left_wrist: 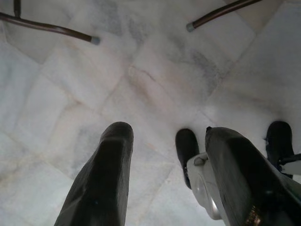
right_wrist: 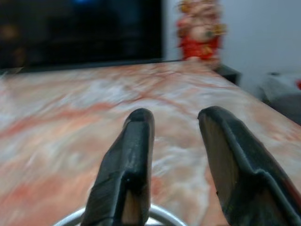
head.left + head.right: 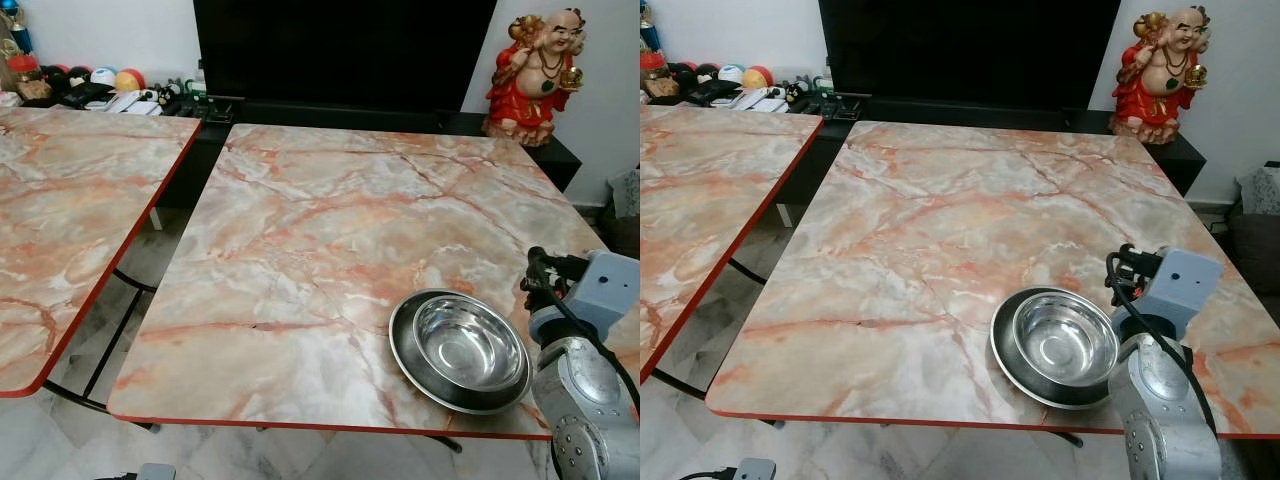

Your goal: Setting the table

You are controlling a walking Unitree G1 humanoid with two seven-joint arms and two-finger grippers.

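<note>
A shiny steel bowl (image 3: 468, 340) sits inside a wider steel dish (image 3: 402, 338) near the middle of the front edge of the marble-patterned table (image 3: 330, 220). My right arm (image 3: 590, 400) rises at the table's front right, just right of the dish. In the right wrist view my right gripper (image 2: 176, 117) is open with nothing between its fingers. It hovers well above the tabletop, with the dish's rim (image 2: 160, 214) beneath it. My left gripper (image 1: 169, 134) hangs open over the pale floor with nothing in it.
A second marble table (image 3: 70, 200) stands to the left across a narrow gap. Behind are a black screen (image 3: 340, 50), a red and gold statue (image 3: 535, 75) and a low shelf of clutter (image 3: 100, 90). Metal table legs (image 1: 47, 28) rest on the tiled floor.
</note>
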